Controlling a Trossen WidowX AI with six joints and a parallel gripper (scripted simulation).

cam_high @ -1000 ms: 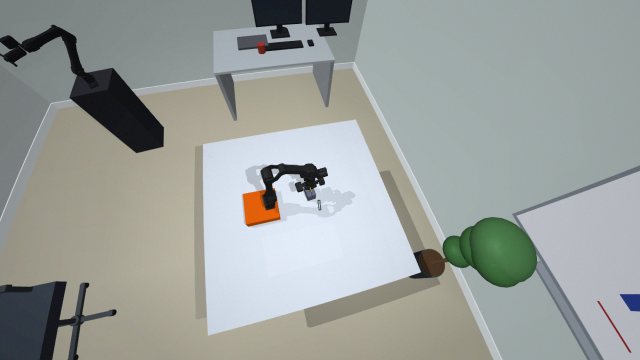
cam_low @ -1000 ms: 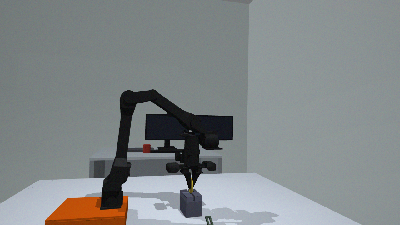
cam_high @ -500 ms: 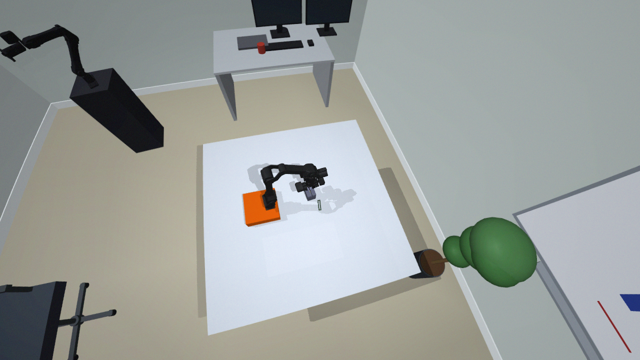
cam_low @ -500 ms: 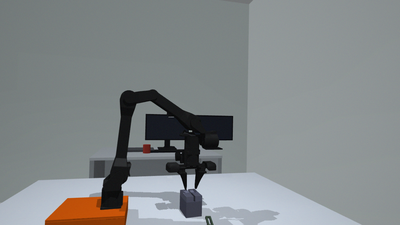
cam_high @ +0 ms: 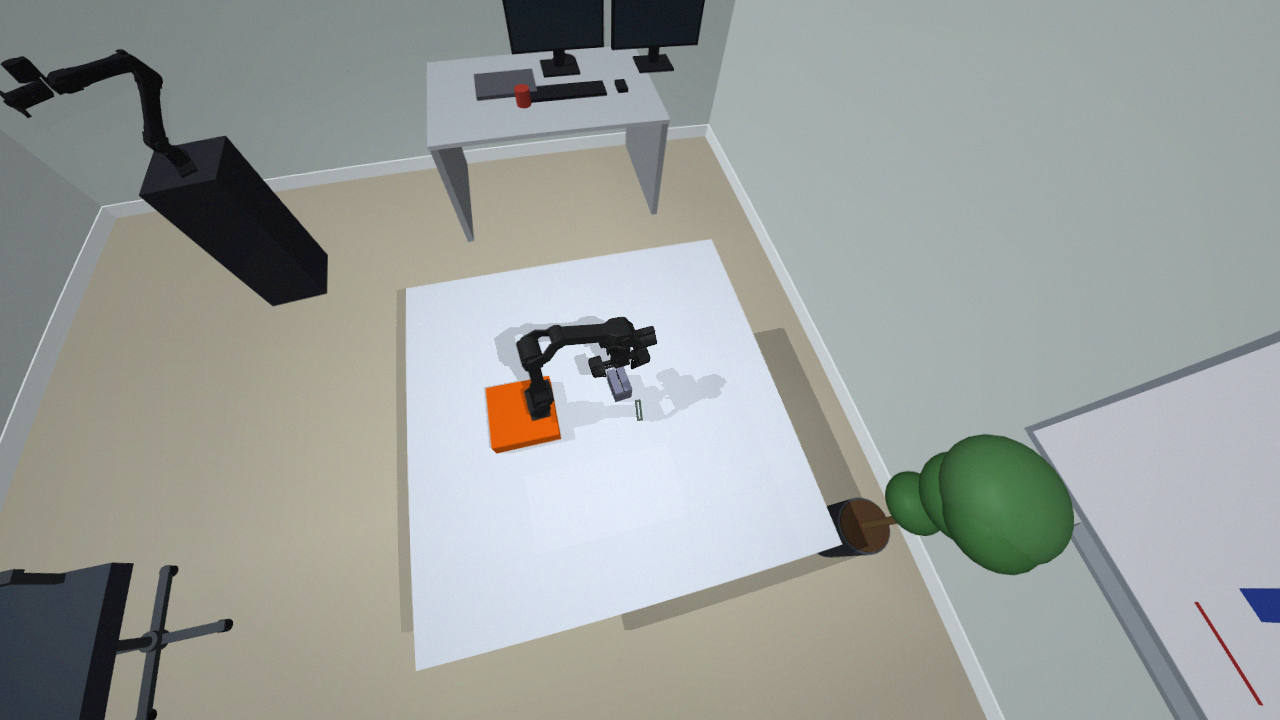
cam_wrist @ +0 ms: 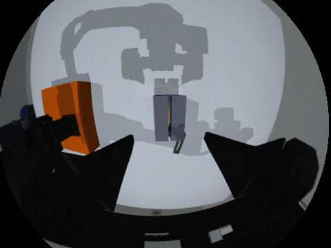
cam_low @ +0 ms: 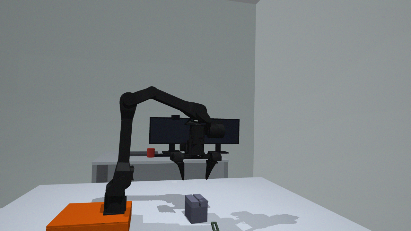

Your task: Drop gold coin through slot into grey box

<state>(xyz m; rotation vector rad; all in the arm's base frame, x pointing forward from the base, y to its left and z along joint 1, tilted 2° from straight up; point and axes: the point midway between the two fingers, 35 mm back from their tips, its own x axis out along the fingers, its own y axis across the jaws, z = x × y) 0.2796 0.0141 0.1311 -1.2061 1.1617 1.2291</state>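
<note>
The big white table (cam_high: 626, 537) holds everything. On it sits a flat orange block (cam_low: 86, 215), and the black arm (cam_low: 126, 137) stands on that block. The arm goes straight up, bends at the top, and reaches out and down toward the middle of the table. At its end hang the jaws (cam_low: 195, 171), pointing down at the table. They are spread wide apart and nothing is between them. The two pointed tips hang high in the air, well above the grey box (cam_low: 196, 209). The box stands on the table right below the jaws, a little way from the orange block. It is closed, and a thin slot (cam_low: 197, 199) runs across its lid. In the wrist view, a thin yellow line shows inside that slot. That is the gold coin (cam_wrist: 169, 112), seen from its edge, down in the box (cam_wrist: 169, 117). In the other two views the coin cannot be seen at all. Just beside the box, on the side away from the orange block, lies the small dark-green holder (cam_low: 214, 225). It is a thin strip on the table, and it has no coin in it. In the wrist view it (cam_wrist: 179, 143) sits near one corner of the box. Grey shadows of the arm fall on the table around the box.
</note>
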